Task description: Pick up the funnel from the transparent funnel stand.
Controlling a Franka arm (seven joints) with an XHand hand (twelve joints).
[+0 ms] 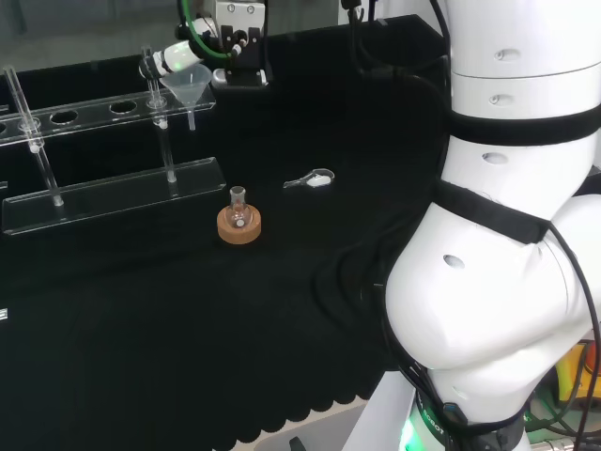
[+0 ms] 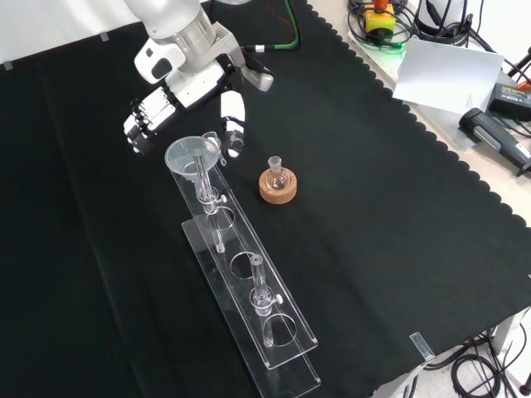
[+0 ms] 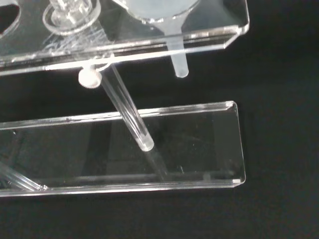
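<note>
Funnel (image 2: pixel 192 155) looks light, slippery, fragile; best pinched at its rim. Robot hand (image 2: pixel 178 108) hovers beside, fingers apart.

The cloth (image 2: pixel 390 207) is plain black with a scalloped edge. The funnel (image 2: pixel 192 157) is clear and faintly frosted, and the funnel stand (image 2: pixel 249 307) is colourless and transparent. The hand (image 2: pixel 178 104) is white with black parts. A tan cork ring (image 2: pixel 277 187) holds a small clear flask (image 2: pixel 275 171).

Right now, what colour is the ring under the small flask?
Light brown cork ring, clearest in the front view.
</note>
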